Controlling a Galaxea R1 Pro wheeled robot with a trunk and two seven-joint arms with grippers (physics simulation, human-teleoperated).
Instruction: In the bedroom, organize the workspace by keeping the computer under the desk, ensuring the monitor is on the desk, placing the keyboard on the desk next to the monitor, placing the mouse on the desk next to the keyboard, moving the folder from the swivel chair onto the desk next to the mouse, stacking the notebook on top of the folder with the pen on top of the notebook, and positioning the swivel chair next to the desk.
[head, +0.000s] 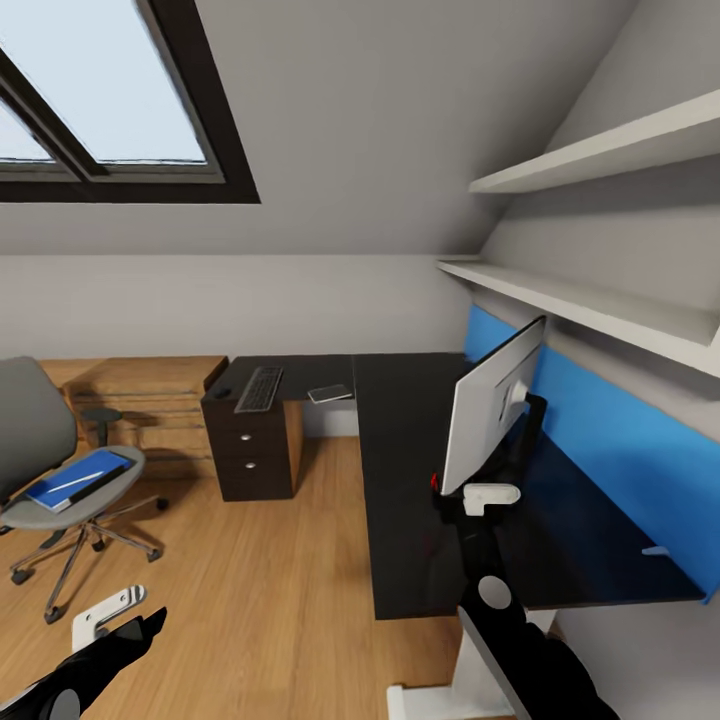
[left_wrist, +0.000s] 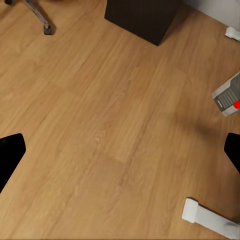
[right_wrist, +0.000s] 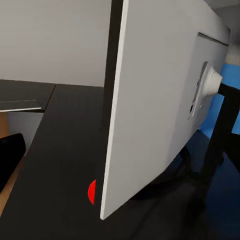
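The monitor (head: 492, 405) stands on the black desk (head: 400, 480), its white back (right_wrist: 160, 100) toward me. My right gripper (head: 462, 490) is open at its lower corner by the red dot; both fingers show. On the desk's far wing lie the keyboard (head: 260, 388), the mouse (head: 222, 392) and the notebook (head: 330, 393). The swivel chair (head: 40, 440) stands at the left with the blue folder (head: 80, 478) and the white pen (head: 78, 484) on its seat. My left gripper (head: 130, 625) hangs open over the floor. A corner of the computer (left_wrist: 227, 95) shows.
A black drawer unit (head: 250, 450) holds up the desk's far wing, and a wooden dresser (head: 150, 400) stands behind the chair. Two white shelves (head: 600, 300) hang over the blue wall panel (head: 620, 440). A white desk foot (left_wrist: 205, 216) rests on the wooden floor (left_wrist: 110, 130).
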